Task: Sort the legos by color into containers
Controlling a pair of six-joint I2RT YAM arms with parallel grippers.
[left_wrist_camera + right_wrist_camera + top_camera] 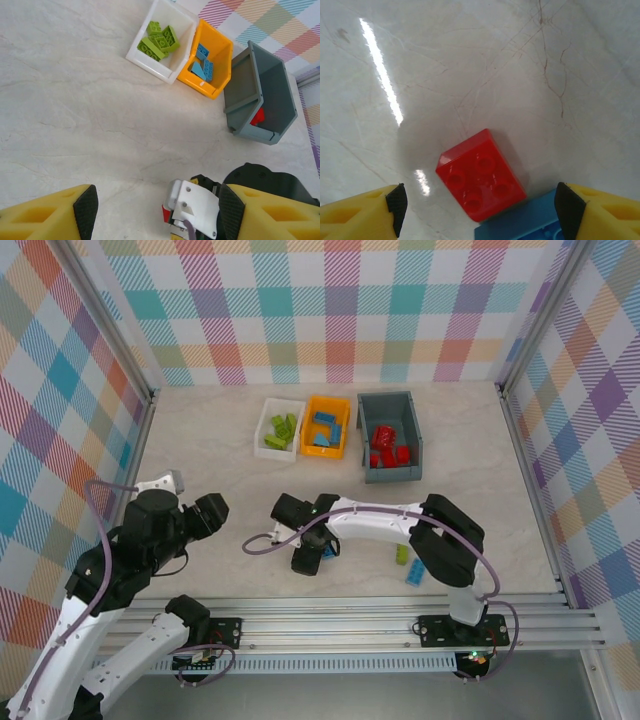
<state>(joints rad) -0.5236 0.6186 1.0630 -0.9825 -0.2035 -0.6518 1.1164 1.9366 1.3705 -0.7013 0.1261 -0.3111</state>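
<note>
A red lego (481,175) lies studs-up on the table, with a blue lego (520,224) touching its near side. My right gripper (482,206) hangs open just above them, and the red brick sits between its fingers, clear of both pads. In the top view this gripper (309,559) points down at mid-table. My left gripper (158,210) is open with nothing in it, at the left (207,513). The containers stand in a row: a white tray (268,408) with green legos (159,40), an orange bin (345,430) with blue legos (202,62), and a grey bin (366,430) with red legos (389,448).
A green lego (401,554) and a blue lego (414,574) lie loose under the right arm's forearm. The right arm's wrist camera (197,205) sits close in front of the left gripper. Checkered walls enclose the table on three sides.
</note>
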